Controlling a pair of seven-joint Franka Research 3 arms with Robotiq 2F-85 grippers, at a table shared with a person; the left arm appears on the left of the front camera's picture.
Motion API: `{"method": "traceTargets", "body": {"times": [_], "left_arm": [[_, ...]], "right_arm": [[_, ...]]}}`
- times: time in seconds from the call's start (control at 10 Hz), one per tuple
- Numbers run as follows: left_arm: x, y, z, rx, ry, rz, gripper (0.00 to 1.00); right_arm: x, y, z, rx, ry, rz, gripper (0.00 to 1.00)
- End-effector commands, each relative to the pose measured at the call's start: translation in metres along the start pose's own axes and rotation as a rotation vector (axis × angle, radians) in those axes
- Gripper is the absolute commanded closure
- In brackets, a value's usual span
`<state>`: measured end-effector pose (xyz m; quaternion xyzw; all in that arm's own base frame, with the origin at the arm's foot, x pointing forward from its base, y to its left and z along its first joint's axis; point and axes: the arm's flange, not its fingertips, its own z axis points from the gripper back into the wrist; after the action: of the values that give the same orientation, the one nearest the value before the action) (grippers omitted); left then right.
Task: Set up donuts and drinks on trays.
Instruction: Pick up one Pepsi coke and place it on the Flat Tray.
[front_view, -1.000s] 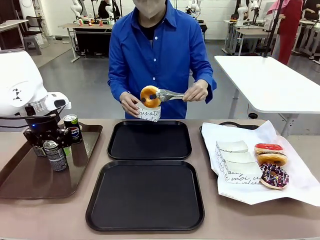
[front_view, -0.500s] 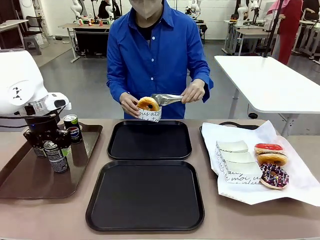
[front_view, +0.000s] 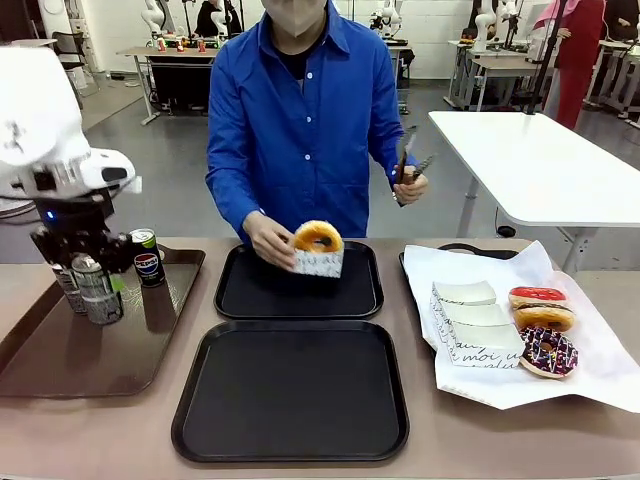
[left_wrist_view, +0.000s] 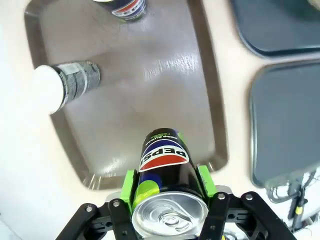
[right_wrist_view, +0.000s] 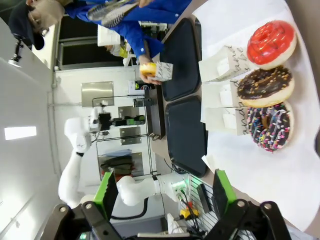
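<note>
Silver-topped and dark-printed, the can stood upright between the green pads of the left gripper. The gripper was clamped on the can's upper body just under the rim, a side grip that looked chosen to keep it vertical for carrying. Directly below the gripper lay the glossy brown tray; the can's base seemed to hang just clear of its floor, though the angle left that uncertain. Two other cans stood on that tray beyond the fingertips, apart from the held one. Off to the gripper's right waited the near black tray, bare and probably the can's destination. Past it was the far black tray, where a person's hand held a sleeved donut low over the surface. The right gripper had its fingers apart around nothing, with the loose donuts on white paper well ahead of it.
</note>
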<state>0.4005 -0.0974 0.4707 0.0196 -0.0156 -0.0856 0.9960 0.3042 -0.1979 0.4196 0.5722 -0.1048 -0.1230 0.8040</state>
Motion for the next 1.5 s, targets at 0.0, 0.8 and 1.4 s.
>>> {"method": "traceTargets", "body": {"times": [0.0, 0.8, 1.4], "left_arm": [[-0.026, -0.008, 0.044, 0.035, -0.035, -0.037, 0.6], [-0.041, -0.014, 0.066, 0.022, -0.052, -0.036, 0.6], [0.02, -0.106, 0.053, 0.049, -0.117, -0.196, 0.41]], "right_arm": [[0.001, 0.0, -0.002, 0.01, -0.002, 0.002, 0.0], [0.001, 0.0, -0.002, 0.01, -0.002, 0.002, 0.0], [0.001, 0.0, -0.002, 0.01, -0.002, 0.002, 0.0]]}}
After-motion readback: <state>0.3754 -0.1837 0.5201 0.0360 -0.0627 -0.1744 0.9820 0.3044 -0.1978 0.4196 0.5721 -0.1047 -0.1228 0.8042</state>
